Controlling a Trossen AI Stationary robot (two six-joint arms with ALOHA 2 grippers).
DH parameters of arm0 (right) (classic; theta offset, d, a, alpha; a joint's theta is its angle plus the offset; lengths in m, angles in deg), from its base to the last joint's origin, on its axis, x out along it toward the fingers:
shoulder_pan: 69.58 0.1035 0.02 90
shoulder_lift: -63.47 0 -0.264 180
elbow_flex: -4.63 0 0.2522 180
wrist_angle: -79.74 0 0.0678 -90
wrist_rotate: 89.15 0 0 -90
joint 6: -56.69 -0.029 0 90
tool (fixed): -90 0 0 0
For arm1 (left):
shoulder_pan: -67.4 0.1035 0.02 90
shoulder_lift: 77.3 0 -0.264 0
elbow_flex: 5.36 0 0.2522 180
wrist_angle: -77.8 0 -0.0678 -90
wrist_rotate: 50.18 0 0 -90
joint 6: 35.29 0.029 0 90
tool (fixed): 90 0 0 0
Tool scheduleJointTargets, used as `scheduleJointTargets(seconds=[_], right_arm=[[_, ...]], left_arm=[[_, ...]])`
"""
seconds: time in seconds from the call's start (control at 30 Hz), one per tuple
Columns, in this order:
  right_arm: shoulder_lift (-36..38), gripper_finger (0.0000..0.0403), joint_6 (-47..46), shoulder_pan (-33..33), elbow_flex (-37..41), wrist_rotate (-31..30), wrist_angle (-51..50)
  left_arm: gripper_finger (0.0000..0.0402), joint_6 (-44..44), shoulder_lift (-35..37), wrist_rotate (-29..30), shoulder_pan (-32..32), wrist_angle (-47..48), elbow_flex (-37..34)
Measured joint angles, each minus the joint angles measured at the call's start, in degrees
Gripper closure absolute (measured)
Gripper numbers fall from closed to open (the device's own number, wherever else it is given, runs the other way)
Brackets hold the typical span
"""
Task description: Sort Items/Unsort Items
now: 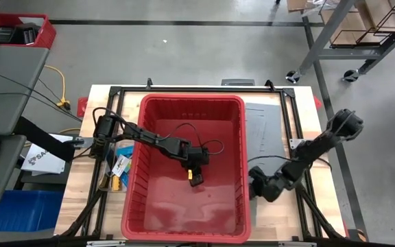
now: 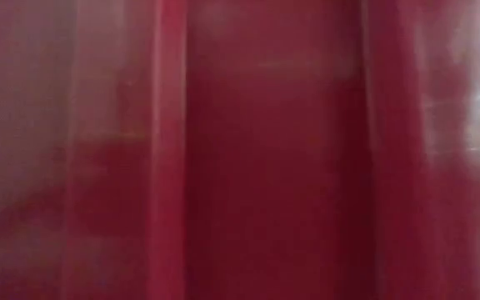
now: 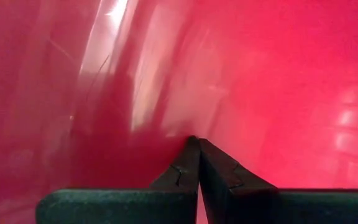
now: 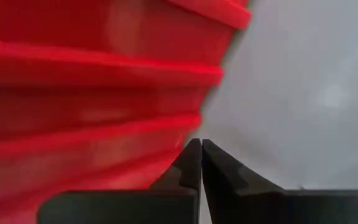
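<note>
While the left tool (image 1: 195, 171) sits low inside the big red plastic bin (image 1: 149, 206), its 2 fingers are pressed together with nothing between them in the left wrist view. A small yellow-and-dark piece (image 1: 196, 181) is part of that tool; the bin floor is empty. Small items, 1 yellow blocky piece (image 1: 117, 182) among them, lie on the wooden bench (image 1: 81, 206) just outside the bin's left wall. Right tool (image 1: 258, 185) waits outside the bin's right wall, fingers together, empty. Judgement: to do a pick well, the left fingers need to part, centre over a piece, drop square, then clamp.
</note>
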Motion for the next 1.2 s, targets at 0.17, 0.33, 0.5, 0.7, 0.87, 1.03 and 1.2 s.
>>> scheduleJointTargets(seconds=[0.17,0.33,0.5,0.7,0.87,1.03,1.2], right_arm=[[-4.08,0.0402,0.86,-2.15,-0.08,5.95,0.51],[-3.42,0.0402,-0.82,-0.34,-0.44,10.46,-7.13],[-1.13,0.0402,-0.91,0.23,-0.48,15.12,-12.21],[3.17,0.0402,-0.52,0.29,-0.42,18.43,-21.32],[7.62,0.0403,1.08,-0.32,-0.17,20.55,-29.77],[11.67,0.0403,2.53,-0.95,0.09,23.66,-36.19],[13.88,0.0403,4.84,-0.76,0.11,30.49,-45.18]], left_arm=[[0.0401,1.47,0.02,0.15,0.0,1.46,0.05],[0.0401,4.41,0.02,0.18,0.0,3.59,-0.45],[0.0401,6.63,0.11,-0.04,0.36,5.34,-0.59],[0.0402,10.75,0.18,0.17,1.04,7.12,-0.59],[0.0402,14.17,0.23,-0.01,1.7,7.72,-0.57],[0.0401,14.86,0.21,-0.77,2.36,8.1,-0.57],[0.0402,15.36,0.37,-2.98,2.6,8.65,-0.55]])
